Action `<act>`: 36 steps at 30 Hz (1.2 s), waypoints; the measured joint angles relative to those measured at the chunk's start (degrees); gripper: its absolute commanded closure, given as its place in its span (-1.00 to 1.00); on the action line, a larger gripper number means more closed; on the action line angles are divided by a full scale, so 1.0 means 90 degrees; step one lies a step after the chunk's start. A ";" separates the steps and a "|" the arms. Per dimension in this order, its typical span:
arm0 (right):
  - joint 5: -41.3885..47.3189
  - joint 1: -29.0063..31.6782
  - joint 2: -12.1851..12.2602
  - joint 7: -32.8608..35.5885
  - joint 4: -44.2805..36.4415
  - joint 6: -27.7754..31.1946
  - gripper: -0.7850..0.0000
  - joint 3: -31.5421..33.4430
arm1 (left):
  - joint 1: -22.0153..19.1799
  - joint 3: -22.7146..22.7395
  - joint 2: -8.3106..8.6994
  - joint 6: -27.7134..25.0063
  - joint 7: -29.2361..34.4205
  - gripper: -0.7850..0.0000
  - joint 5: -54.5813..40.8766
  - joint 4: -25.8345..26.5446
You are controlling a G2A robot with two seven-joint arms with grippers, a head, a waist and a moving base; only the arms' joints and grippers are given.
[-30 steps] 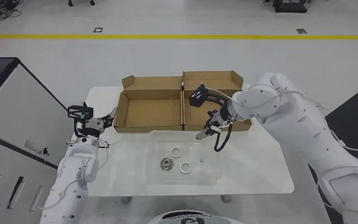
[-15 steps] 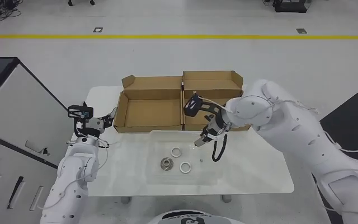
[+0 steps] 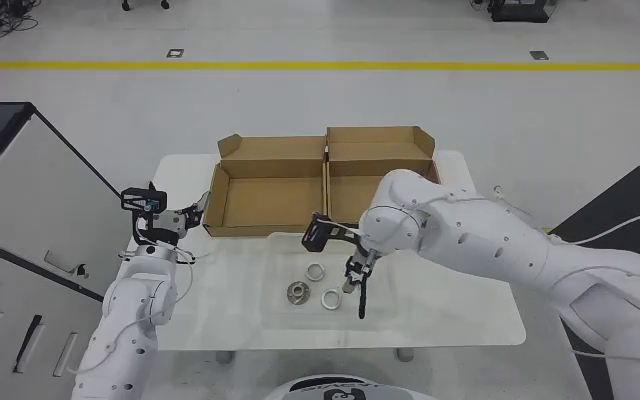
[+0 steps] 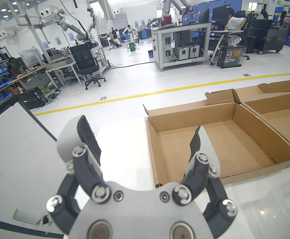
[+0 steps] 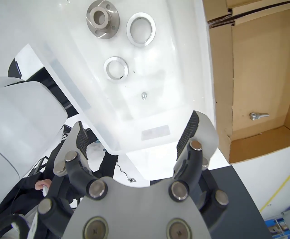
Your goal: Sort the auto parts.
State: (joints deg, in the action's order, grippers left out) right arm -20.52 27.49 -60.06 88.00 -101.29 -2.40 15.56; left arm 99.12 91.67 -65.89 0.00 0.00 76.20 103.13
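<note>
A clear plastic tray (image 3: 290, 242) on the white table holds a metal flange (image 3: 297, 292), two metal rings (image 3: 316, 271) (image 3: 331, 298) and a small bolt (image 5: 143, 95). The right wrist view looks down on the flange (image 5: 102, 18), the larger ring (image 5: 140, 29) and the smaller ring (image 5: 116, 68). My right gripper (image 3: 349, 280) (image 5: 138, 122) hangs open over the tray, just beside the rings, holding nothing. A small metal lever (image 5: 259, 115) lies in the right cardboard box (image 3: 380, 150). My left gripper (image 3: 190, 215) (image 4: 140, 125) stands open at the table's left end, facing the left cardboard box (image 4: 210, 144).
Two open cardboard boxes sit side by side behind the tray; the left box (image 3: 270, 200) has a bare floor. The right arm's elbow and forearm lie over the front of the right box. The tray floor lies well below the right fingertips.
My right arm has swung from the front edge of the right box leftward and nearer, down over the tray beside the rings. The left arm has kept still.
</note>
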 measured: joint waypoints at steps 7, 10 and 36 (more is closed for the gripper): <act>0.0086 -0.0001 -0.0172 0.0000 0.0414 -0.0114 -0.84 -0.0350 | 0.0000 0.0000 0.0000 0.0000 0.0000 -1.00 0.0000 0.0000; 0.0088 0.0043 -0.0208 0.0000 0.0509 -0.0189 -0.67 -0.0421 | 0.0000 0.0000 0.0000 0.0000 0.0000 -1.00 0.0000 0.0000; -0.0646 0.0609 -0.0610 -0.0042 0.1330 -0.0637 0.07 -0.0613 | 0.0000 0.0000 0.0000 0.0000 0.0000 -1.00 0.0000 0.0000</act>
State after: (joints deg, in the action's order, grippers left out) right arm -26.33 32.98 -65.55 87.62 -89.32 -8.13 10.03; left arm 99.12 91.67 -65.89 0.00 0.00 76.20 103.13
